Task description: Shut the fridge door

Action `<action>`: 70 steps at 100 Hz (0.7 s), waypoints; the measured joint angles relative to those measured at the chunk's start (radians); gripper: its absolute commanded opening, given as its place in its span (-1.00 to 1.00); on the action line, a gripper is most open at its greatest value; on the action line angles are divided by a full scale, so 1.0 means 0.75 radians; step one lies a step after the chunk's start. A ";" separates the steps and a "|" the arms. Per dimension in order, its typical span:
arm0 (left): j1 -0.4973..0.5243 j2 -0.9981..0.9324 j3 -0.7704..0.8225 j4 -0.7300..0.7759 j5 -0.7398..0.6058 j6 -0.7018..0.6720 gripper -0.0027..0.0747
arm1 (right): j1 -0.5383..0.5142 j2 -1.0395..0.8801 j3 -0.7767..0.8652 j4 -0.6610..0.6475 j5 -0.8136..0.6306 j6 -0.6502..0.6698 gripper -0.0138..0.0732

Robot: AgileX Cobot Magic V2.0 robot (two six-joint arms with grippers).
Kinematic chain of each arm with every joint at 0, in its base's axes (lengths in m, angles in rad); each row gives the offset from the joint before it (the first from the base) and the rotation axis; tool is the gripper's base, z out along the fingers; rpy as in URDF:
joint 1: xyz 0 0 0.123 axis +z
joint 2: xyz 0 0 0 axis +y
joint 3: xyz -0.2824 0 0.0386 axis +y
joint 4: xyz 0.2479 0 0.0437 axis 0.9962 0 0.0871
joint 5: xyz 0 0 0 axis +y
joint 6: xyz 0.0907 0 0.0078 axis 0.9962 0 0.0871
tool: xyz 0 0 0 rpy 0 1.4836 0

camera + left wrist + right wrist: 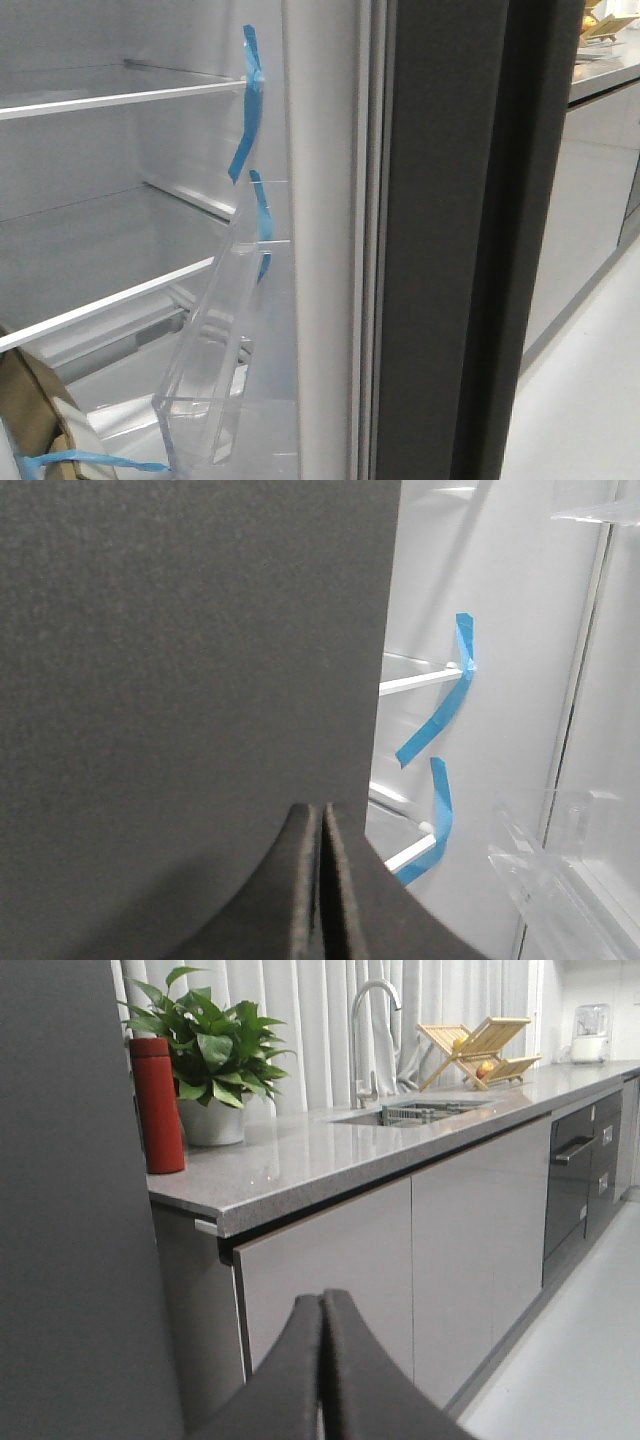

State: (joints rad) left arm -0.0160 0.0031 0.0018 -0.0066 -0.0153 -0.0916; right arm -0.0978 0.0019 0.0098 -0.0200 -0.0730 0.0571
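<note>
No readable writing or brand marks anywhere. Left gripper (321,880): fingers pressed together, nothing between, tips close against matt outer face of fridge door (190,680). Right gripper (321,1360): fingers together, empty, pointing along counter (300,1165) past red bottle (157,1105), potted plant (210,1050), faucet (368,1030). Door stands open, edge-on in front view, clear bin (215,370) and blue tape strips (247,110) on white lining.

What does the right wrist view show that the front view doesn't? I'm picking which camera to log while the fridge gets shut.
Only the right wrist view: the shut right gripper, a red bottle, a potted plant, the sink tap. Only the front view: the fridge's inside shelves, a clear door bin, blue tape strips. Both: the fridge door, the grey counter and a wooden rack.
</note>
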 measured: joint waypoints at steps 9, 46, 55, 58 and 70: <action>0.000 0.000 0.000 0.000 0.000 0.000 -0.99 | 0.005 0.072 -0.036 0.000 -0.026 0.000 -0.86; 0.000 0.000 0.000 0.000 0.000 0.000 -0.98 | 0.114 0.537 -0.537 0.000 -0.046 0.000 -0.86; 0.000 0.000 0.000 0.000 0.000 0.000 -0.99 | 0.124 0.634 -0.669 0.000 -0.016 0.000 -0.86; 0.000 0.000 0.000 0.000 0.000 0.000 -0.99 | 0.127 0.665 -0.718 0.000 0.009 0.000 -0.86; 0.000 0.000 0.000 0.000 0.000 0.000 -0.99 | 0.127 0.746 -0.862 0.000 0.118 0.000 -0.86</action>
State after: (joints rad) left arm -0.0160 0.0031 0.0018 -0.0066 -0.0153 -0.0916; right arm -0.0029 0.5614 -0.6370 -0.0200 0.0153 0.0571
